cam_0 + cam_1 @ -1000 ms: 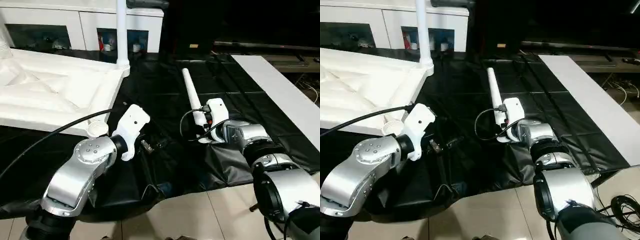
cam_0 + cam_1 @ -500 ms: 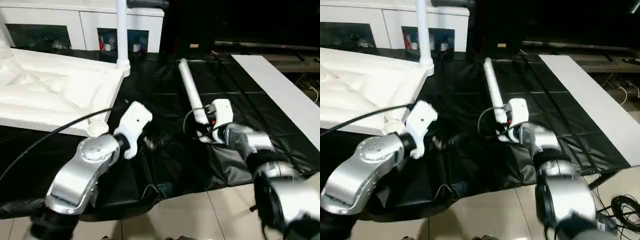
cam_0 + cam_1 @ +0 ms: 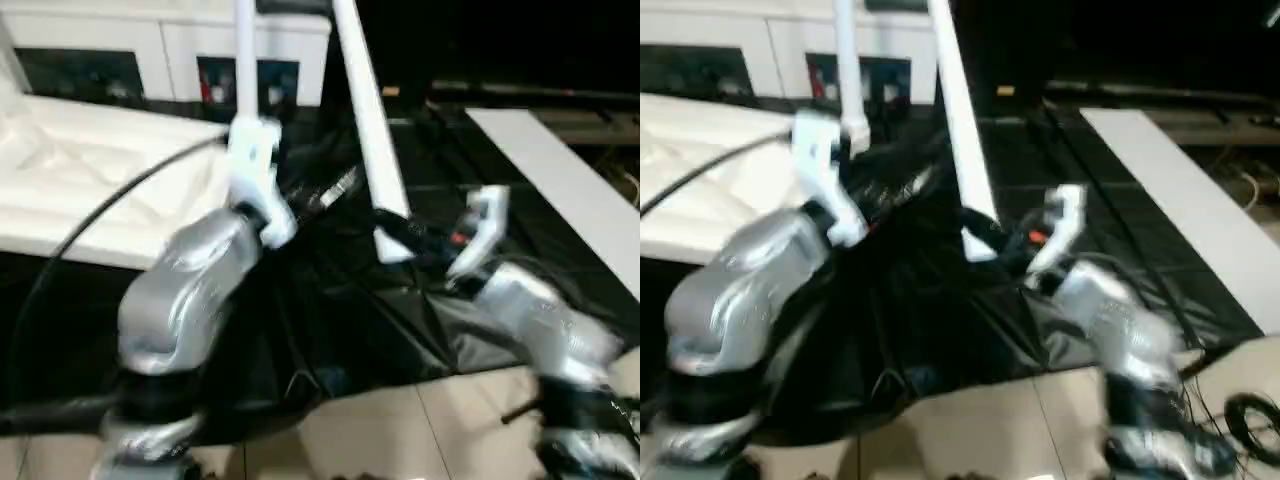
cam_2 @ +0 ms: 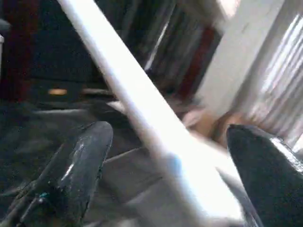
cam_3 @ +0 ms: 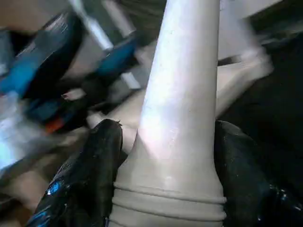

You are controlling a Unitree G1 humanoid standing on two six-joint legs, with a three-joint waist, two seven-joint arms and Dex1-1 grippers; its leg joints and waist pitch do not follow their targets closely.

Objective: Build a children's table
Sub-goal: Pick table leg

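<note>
1. A black sheet (image 3: 420, 300) covers the work table.
2. The white tabletop (image 3: 90, 190) lies upside down at 9 o'clock, one leg (image 3: 243, 60) standing upright in its far corner socket.
3. A white cabinet (image 3: 150, 45) stands at 11 o'clock.
4. A second leg (image 3: 370, 110) tilts steeply upward from centre toward 12 o'clock.
5. The right gripper (image 5: 165, 161) clamps that leg's ribbed thick end between both fingers.
6. The left gripper (image 4: 165, 161) spreads wide, fingers (image 4: 75, 165) either side of the leg, not touching.
</note>
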